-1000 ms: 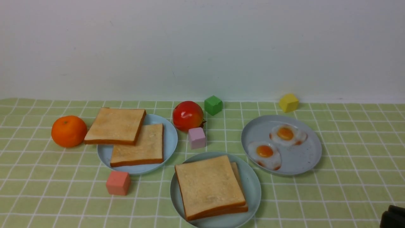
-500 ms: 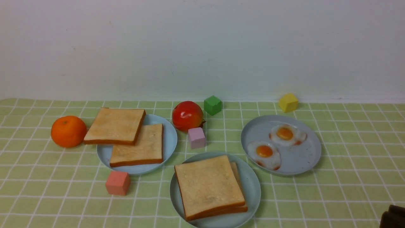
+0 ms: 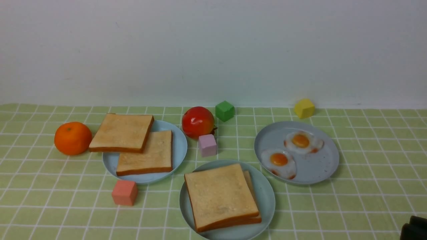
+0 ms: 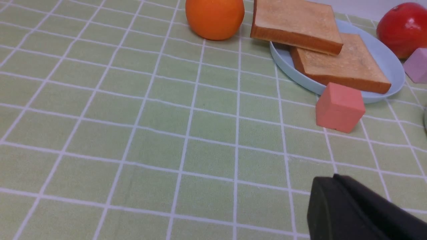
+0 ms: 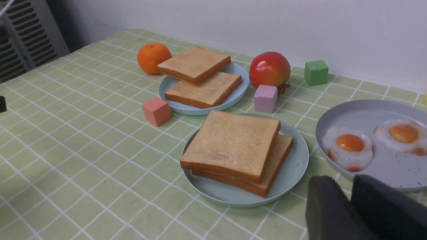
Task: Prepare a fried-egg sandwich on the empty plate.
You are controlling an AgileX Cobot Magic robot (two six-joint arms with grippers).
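On the pale aqua-mint plate (image 3: pixel 267 196) at the front centre lie two tan toast slices, stacked. The top slice (image 3: pixel 220 195) covers most of the lower one (image 5: pixel 282 155); whatever lies between them is hidden. My right gripper (image 5: pixel 347 185) hovers well above the table, to the right of that plate and in front of the egg plate. Its black fingers stand slightly apart with nothing between them. Only its edge shows in the front view's bottom right corner (image 3: pixel 413 228). My left gripper (image 4: pixel 330 178) is shut and empty over bare cloth, short of the pink cube (image 4: pixel 338 108).
A grey-blue plate (image 3: pixel 317 173) at the right holds two fried eggs (image 3: pixel 279 162). A light blue plate (image 3: pixel 178 146) at the left carries two more toast slices. Around them sit an orange (image 3: pixel 72 138), a red fruit (image 3: pixel 198 122), and lilac (image 3: pixel 207 145), green (image 3: pixel 224 110) and yellow (image 3: pixel 304 107) cubes.
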